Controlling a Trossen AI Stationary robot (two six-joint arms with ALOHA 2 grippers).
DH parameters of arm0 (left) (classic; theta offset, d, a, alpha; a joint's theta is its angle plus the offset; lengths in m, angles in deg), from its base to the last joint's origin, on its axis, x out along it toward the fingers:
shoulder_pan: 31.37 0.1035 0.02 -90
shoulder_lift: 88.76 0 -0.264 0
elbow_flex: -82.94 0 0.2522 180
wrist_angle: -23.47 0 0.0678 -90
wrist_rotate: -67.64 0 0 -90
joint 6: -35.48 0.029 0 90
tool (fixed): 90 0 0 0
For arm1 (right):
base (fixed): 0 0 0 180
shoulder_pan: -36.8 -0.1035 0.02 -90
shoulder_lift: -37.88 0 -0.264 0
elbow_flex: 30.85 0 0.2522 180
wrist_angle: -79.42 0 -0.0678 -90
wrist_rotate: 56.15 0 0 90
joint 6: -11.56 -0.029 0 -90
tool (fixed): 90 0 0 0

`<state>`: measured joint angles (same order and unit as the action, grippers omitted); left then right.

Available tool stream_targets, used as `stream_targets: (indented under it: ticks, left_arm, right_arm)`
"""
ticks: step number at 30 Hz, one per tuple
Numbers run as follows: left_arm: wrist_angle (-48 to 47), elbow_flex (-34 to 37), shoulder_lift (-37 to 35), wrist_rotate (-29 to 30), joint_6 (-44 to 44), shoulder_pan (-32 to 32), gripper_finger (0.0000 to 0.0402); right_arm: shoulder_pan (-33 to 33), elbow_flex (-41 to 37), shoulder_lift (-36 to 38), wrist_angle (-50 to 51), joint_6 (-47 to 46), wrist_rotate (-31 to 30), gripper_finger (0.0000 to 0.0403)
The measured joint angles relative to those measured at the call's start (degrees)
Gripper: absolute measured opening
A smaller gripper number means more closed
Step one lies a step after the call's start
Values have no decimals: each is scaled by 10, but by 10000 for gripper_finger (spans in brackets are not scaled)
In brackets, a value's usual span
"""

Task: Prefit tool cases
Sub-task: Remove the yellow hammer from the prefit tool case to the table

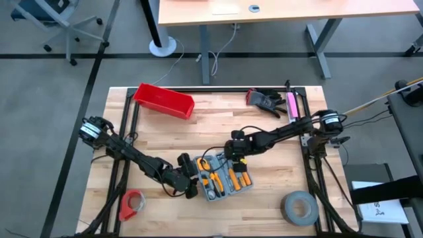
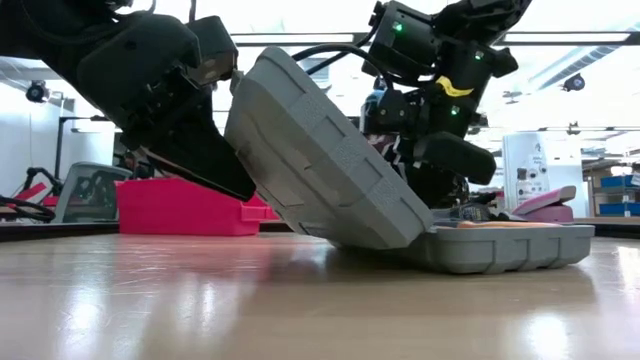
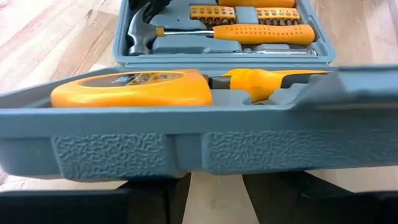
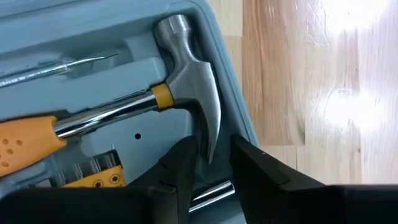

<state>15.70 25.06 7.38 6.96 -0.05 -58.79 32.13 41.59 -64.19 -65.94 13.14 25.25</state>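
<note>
The grey-blue tool case point(image 1: 223, 178) lies open near the table's front middle. Its base point(image 2: 500, 248) is flat on the wood and its lid point(image 2: 320, 160) is tilted up from the hinge. Orange-handled tools fill the grey recesses, and a yellow tape measure point(image 3: 130, 87) sits in the lid. A steel hammer point(image 4: 186, 81) lies in the base. My left gripper point(image 1: 190, 177) is at the lid's free edge, part open beneath it. My right gripper point(image 4: 214, 165) reaches down over the base's far end, part open around the hammer's head. My left gripper props the lid from beneath, coming slanting down from the table's left. Both fingers are under the lid's outer face, with a gap between them. The lid stands tilted, its hinge edge down at the base. My right gripper has the hammer's claw end point(image 4: 210, 140) between its two open fingers, coming steeply from above. The fingers point(image 4: 180, 168) stand on either side of the claw. The hammer lies in its recess in the base, handle pointing away.
A red bin point(image 1: 164, 100) stands at the far left, black gloves point(image 1: 264, 100) and a pink tool point(image 1: 291, 104) at the far right. A grey tape roll point(image 1: 299, 206) lies near the front right and a red roll point(image 1: 132, 203) near the front left.
</note>
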Motion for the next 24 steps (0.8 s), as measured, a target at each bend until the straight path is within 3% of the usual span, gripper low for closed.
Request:
stream_targets:
  ticks: [13,24]
  left_arm:
    - [2,0,0,2,4,0,142]
    - [3,0,0,2,4,0,142]
  right_arm:
    - [1,6,-27,-20,10,-7,88]
    - [3,6,-31,-25,13,0,7]
